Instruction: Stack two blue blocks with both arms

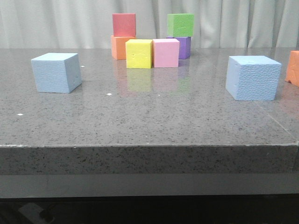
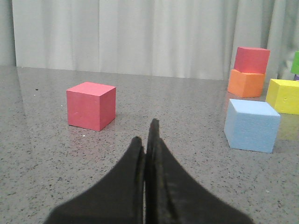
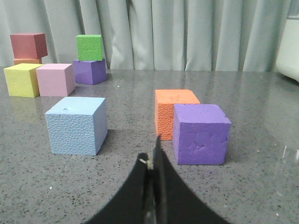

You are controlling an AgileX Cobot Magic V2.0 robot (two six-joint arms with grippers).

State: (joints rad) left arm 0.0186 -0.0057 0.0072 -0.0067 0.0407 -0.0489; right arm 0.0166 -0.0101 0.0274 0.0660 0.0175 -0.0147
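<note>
1. 2 blue blocks sit on the grey table (image 1: 149,121), well apart from each other, neither stacked.
2. Taking the yellow block (image 1: 138,53) at mid-table as the landmark, the left blue block (image 1: 56,72) lies well to its left and nearer the table's front edge.
3. The right blue block (image 1: 252,77) lies well to the right of the yellow block, also nearer the front edge.
4. A pink block (image 1: 166,52) touches the yellow block's right side; behind the yellow block a red block (image 1: 124,24) rests on an orange block (image 1: 118,47), and a green block (image 1: 180,24) on a purple block (image 1: 184,47).
5. The left hand (image 2: 147,140) has its fingers pressed together, holding nothing.
6. The right hand (image 3: 153,158) is likewise closed and empty.
</note>
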